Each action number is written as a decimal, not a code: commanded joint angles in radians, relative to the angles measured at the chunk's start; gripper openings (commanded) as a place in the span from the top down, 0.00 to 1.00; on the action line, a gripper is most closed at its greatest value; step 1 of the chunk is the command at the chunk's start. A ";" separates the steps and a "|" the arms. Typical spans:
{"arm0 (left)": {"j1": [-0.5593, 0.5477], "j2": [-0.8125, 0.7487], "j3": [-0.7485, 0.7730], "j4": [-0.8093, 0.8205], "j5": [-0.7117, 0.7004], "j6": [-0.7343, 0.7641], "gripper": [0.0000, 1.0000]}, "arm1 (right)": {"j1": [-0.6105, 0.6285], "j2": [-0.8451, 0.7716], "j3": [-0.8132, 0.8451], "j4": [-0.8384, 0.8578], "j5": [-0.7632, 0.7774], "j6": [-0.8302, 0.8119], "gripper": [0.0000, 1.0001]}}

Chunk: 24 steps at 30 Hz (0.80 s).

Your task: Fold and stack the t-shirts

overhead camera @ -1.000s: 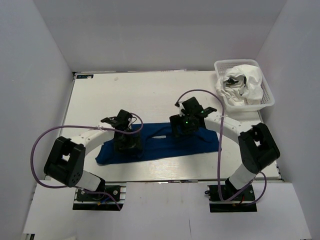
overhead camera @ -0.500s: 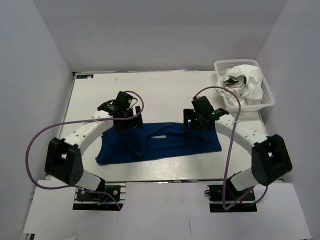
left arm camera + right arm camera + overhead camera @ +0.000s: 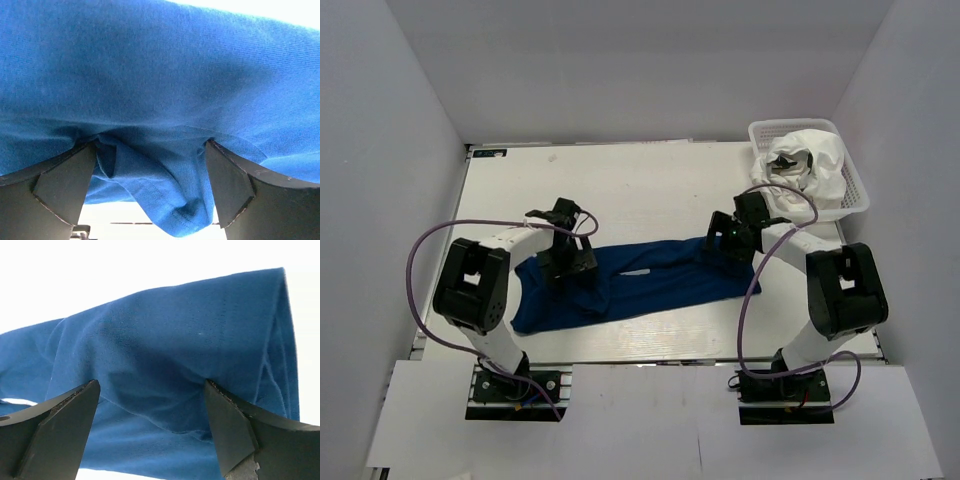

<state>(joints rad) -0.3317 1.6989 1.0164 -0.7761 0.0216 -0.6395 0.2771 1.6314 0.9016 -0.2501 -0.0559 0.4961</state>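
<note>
Top external: a soft blue shirt (image 3: 660, 282), folded into a long wrinkled band, is laid left-to-right across the bench (image 3: 640, 190), right end farther. Over its knit folds the left fingers (image 3: 60, 192) and right fingers (image 3: 55, 432) are held apart.

Both wrist views cut the navy t-shirt (image 3: 165, 75) off at their edges. From above, the white t-shirt (image 3: 817, 160), bunched in the basket (image 3: 820, 213), shows prints too small to make out.

White-black arms (image 3: 508, 243), purple cables (image 3: 410, 275), black wedge fingers (image 3: 62, 182).
</note>
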 commanded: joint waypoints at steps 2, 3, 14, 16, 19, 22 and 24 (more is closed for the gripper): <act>0.046 0.116 -0.021 0.066 -0.025 0.011 0.00 | -0.078 0.108 -0.012 0.083 -0.004 -0.005 0.10; 0.046 0.125 -0.007 0.066 -0.035 0.020 0.00 | -0.090 0.129 0.000 0.084 -0.018 -0.016 0.10; 0.111 0.519 0.675 -0.025 -0.066 0.127 0.00 | -0.104 0.076 0.045 -0.046 0.007 -0.157 0.10; 0.111 0.640 0.968 -0.079 -0.014 0.136 0.00 | -0.081 0.004 0.016 -0.118 -0.030 -0.148 0.10; 0.111 0.919 1.430 -0.130 0.081 0.126 0.00 | 0.050 -0.056 -0.018 -0.263 -0.102 -0.155 0.10; 0.111 1.010 1.385 0.096 0.289 0.029 0.00 | 0.178 -0.088 -0.036 -0.391 -0.159 -0.229 0.10; 0.102 0.993 1.303 0.415 0.398 -0.120 0.00 | 0.223 -0.073 -0.023 -0.445 -0.267 -0.278 0.10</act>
<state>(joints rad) -0.2226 2.6251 2.4104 -0.6815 0.2234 -0.6060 0.4355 1.5639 0.8848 -0.4892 -0.1898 0.3157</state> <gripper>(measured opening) 0.997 0.904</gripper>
